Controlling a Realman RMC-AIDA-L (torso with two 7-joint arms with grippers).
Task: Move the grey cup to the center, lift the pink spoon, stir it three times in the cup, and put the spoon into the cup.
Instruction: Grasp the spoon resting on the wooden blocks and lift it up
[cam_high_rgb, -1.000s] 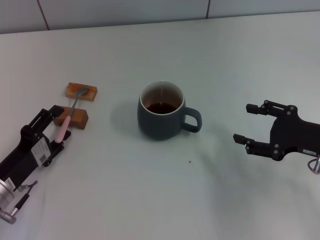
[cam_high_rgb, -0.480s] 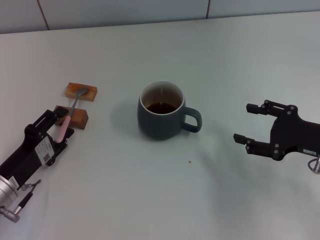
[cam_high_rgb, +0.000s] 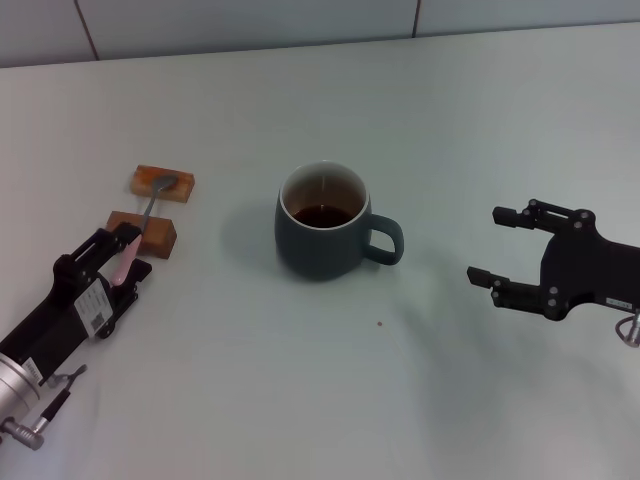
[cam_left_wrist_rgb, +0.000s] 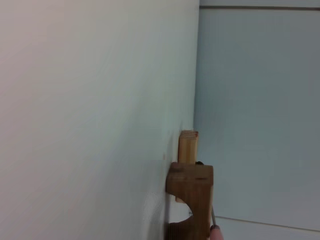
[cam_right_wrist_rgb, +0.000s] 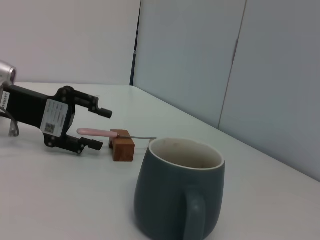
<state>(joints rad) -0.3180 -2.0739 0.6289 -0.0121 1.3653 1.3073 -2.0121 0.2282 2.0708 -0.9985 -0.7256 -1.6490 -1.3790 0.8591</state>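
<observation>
The grey cup (cam_high_rgb: 318, 235) stands at the table's middle with dark liquid inside and its handle pointing right; it is close up in the right wrist view (cam_right_wrist_rgb: 177, 195). The pink spoon (cam_high_rgb: 151, 208) lies across two brown blocks at the left, bowl on the far one. My left gripper (cam_high_rgb: 131, 252) is open, its fingers on either side of the pink handle (cam_right_wrist_rgb: 93, 132) without closing on it. My right gripper (cam_high_rgb: 505, 248) is open and empty, to the right of the cup and apart from it.
The near brown block (cam_high_rgb: 143, 233) and the far brown block (cam_high_rgb: 162, 183) hold the spoon off the table. Both also show in the left wrist view, near (cam_left_wrist_rgb: 190, 186) and far (cam_left_wrist_rgb: 188, 146). A wall runs along the table's far edge.
My left gripper has shifted a little to the right at the pink handle, still open. The cup, spoon and right arm have not moved.
</observation>
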